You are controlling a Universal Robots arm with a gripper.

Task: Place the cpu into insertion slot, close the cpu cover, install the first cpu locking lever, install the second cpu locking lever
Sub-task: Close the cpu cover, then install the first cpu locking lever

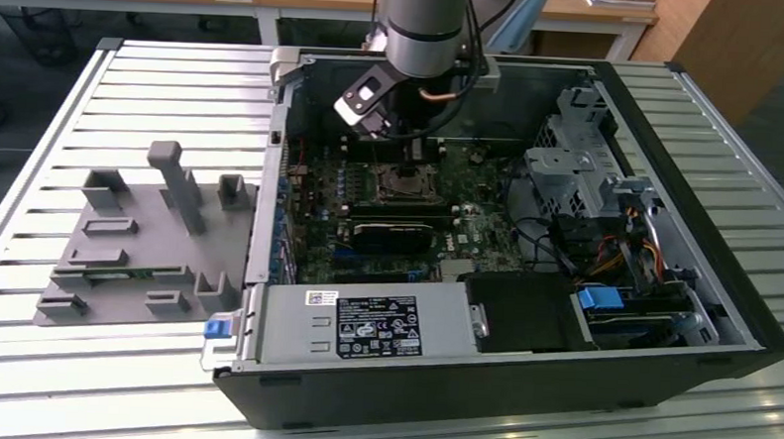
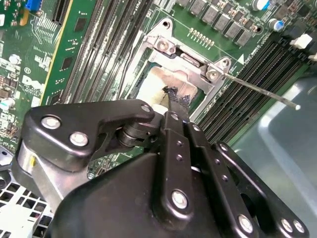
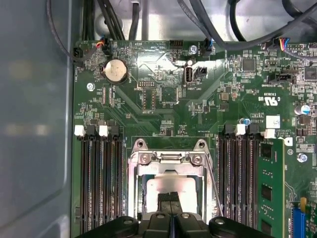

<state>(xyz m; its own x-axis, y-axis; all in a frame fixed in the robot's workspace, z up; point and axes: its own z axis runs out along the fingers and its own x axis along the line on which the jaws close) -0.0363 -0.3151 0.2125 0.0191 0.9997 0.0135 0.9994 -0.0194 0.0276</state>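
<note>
The open computer case [image 1: 706, 293] lies on a slatted table. My gripper [image 1: 405, 164] reaches down from the arm onto the insertion slot [image 1: 403, 187] in the middle of the green motherboard. In both wrist views its black fingertips [image 3: 171, 198] [image 2: 171, 98] stand together with nothing between them, at the dull silver top of the cpu [image 3: 166, 184] [image 2: 152, 82], which lies flat in the slot. The silver cpu cover [image 3: 168, 170] frames the chip, hinged by two screws. A thin locking lever [image 3: 213, 186] [image 2: 257, 89] sticks out free beside the socket.
Memory slots [image 3: 101, 183] flank the socket on both sides. A black card [image 1: 392, 229], drive cage [image 1: 566, 178], cables [image 1: 628, 260] and power supply [image 1: 360, 327] crowd the case. A grey fixture [image 1: 140, 238] sits on the table at the exterior view's left.
</note>
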